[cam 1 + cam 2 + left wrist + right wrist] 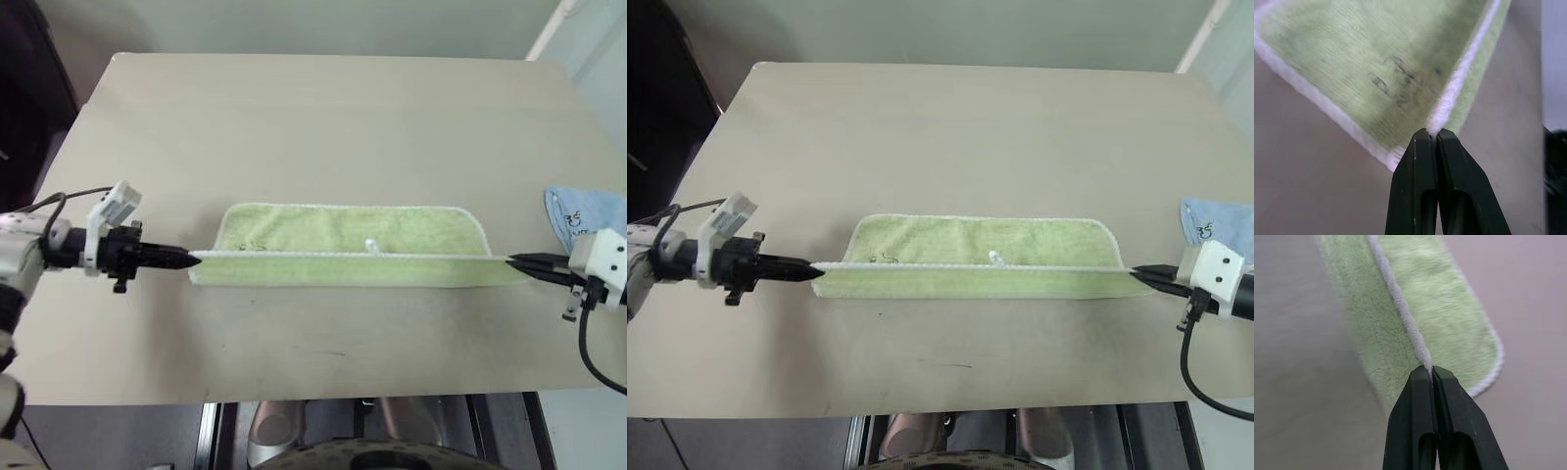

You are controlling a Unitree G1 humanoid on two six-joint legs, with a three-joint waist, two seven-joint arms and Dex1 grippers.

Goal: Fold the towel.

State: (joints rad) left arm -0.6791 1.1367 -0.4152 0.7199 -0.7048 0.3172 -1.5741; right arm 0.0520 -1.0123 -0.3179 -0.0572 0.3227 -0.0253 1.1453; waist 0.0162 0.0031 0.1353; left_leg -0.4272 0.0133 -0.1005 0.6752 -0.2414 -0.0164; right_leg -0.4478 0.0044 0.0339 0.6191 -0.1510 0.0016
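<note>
I see my left claw [192, 259] pinched tight on the white-edged corner of the light green towel [343, 245], and my right claw [511, 260] clamped the same way on the opposite corner, so the towel's near edge stretches taut between the two. The towel sits mid-way across the plain beige surface [313, 127]. A small light blue cloth [586, 217] lies just behind the right claw, with pale wall beyond the surface's far edge.

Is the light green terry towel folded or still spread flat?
Partly folded: the light green terry towel has its white edge pulled taut between the shut left gripper and right gripper.
</note>
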